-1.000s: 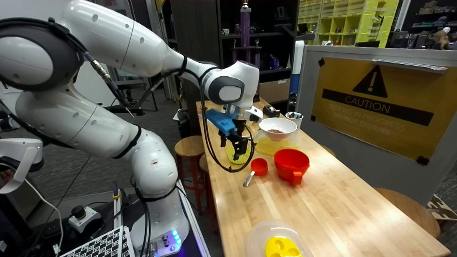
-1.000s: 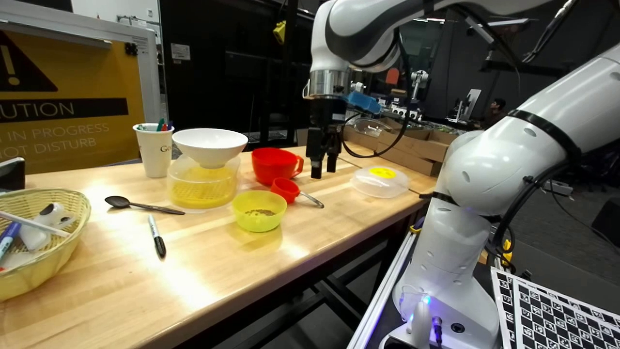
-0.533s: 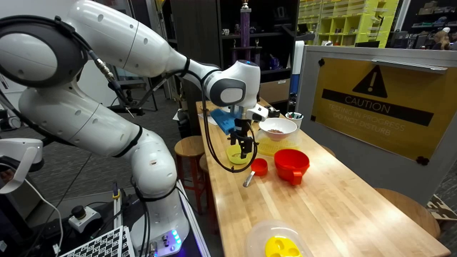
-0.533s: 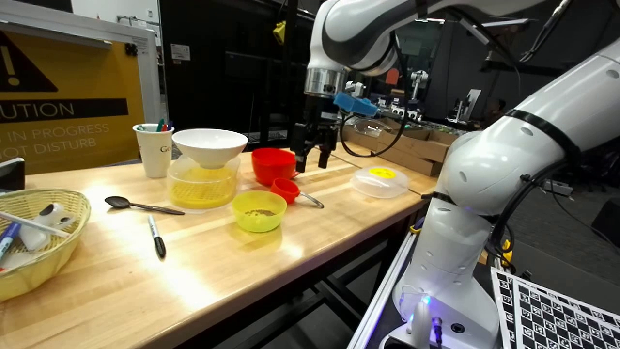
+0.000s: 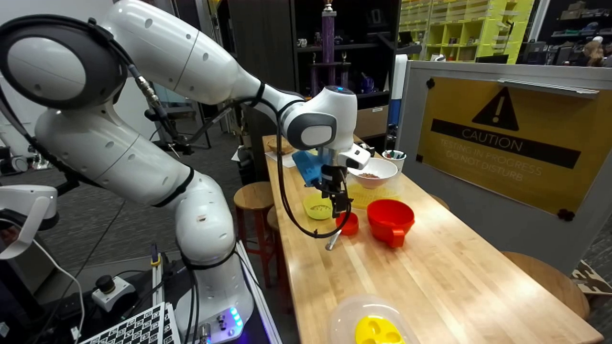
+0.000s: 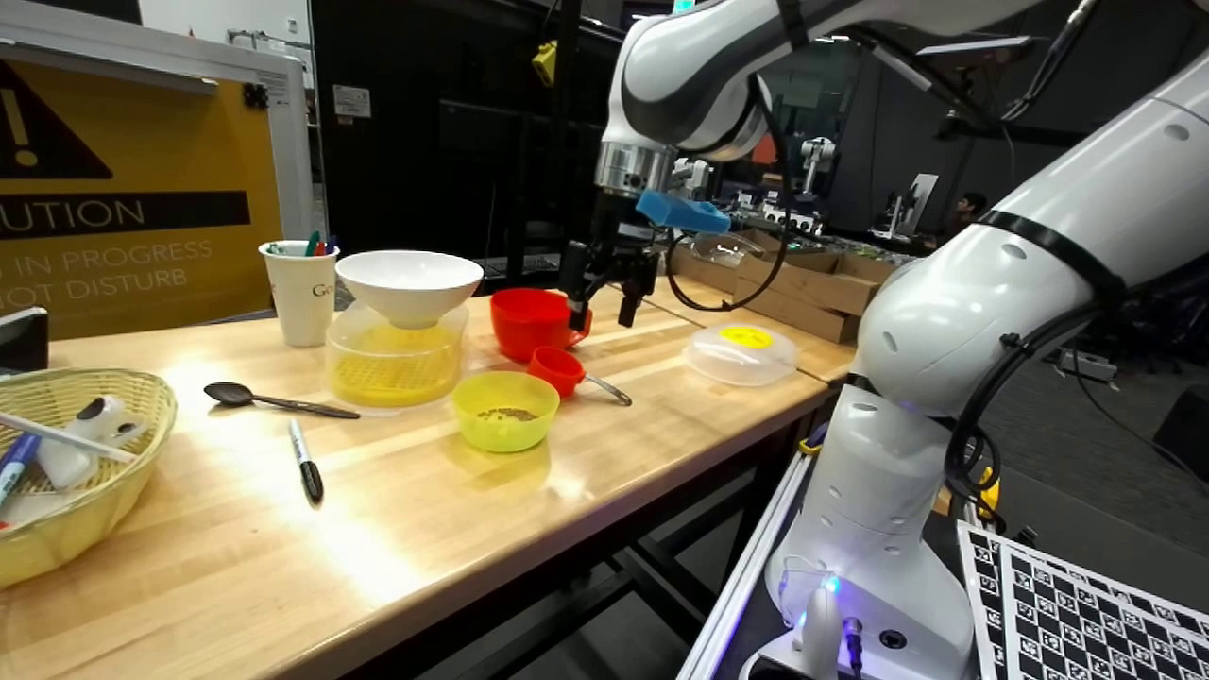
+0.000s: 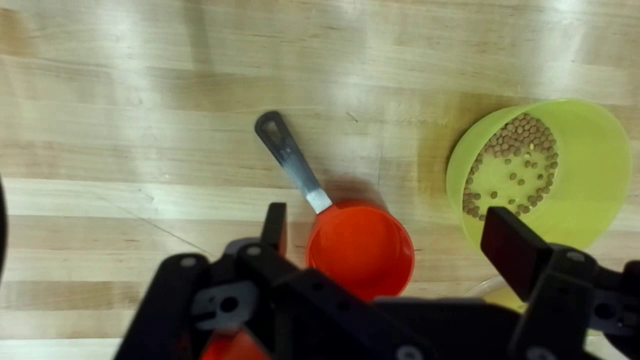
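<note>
Red, the measuring cup sits apart beneath the pincer, whose jaws stand spread wide.

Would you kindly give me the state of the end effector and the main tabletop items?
End effector: open, holding nothing
Red measuring cup: empty, open side up
Yellow-green bowl: upright, small brown pellets inside
Large red cup: upright, bottom not clearly visible
White bowl: upright, brown pieces inside
Paper cup: upright, holding pens
Black marker: capped, lying flat
Black spoon: lying flat
Basket: holding a blue marker and more
</note>
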Controlling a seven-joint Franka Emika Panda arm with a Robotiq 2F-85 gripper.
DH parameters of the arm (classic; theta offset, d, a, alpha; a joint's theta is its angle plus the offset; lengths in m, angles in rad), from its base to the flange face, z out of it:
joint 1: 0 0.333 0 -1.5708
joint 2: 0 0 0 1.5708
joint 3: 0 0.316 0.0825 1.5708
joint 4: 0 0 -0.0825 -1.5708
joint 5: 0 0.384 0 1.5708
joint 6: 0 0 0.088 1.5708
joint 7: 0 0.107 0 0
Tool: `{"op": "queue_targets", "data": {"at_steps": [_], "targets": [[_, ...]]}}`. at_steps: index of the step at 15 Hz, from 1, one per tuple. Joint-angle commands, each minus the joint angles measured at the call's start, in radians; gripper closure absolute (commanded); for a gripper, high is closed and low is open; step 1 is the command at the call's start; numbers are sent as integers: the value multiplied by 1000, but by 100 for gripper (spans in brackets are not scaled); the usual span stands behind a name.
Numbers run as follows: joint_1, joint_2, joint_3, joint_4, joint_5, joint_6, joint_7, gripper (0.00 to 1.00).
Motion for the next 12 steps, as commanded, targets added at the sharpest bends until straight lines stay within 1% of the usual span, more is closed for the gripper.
{"op": "queue_targets", "data": {"at_steps": [1,4,6,12], "targets": [[-29,26,-3,1,-12,31,29,0],[-44,45,-8,1,-18,33,32,0],[-45,60,-13,1,-24,30,10,0],[-48,81,-51,0,-85,0,-99,0]]}}
